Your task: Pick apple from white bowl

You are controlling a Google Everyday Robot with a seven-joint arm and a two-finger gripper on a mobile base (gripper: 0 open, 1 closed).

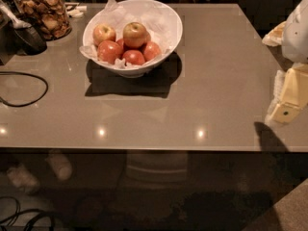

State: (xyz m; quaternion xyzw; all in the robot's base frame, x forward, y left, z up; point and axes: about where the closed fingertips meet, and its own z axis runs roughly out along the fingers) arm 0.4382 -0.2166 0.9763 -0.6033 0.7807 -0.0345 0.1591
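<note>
The white bowl (171, 20) stands at the back of the grey table, left of the middle, lined with crinkled white paper. Several apples lie in it. The apple (134, 34), golden-yellow with a red-orange blush, sits on top at the middle of the pile. A slightly smaller yellow-red apple (104, 33) is to its left, and deep red apples (109, 51) lie in front. My gripper (284, 112) is at the right edge of the view, over the table's right end and far from the bowl. It holds nothing that I can see.
A glass jar of brown snacks (45, 13) stands at the back left, with a dark round object and a spoon (26, 32) beside it. A black cable (29, 88) loops on the table's left side. The table's front edge (144, 149) runs across the view.
</note>
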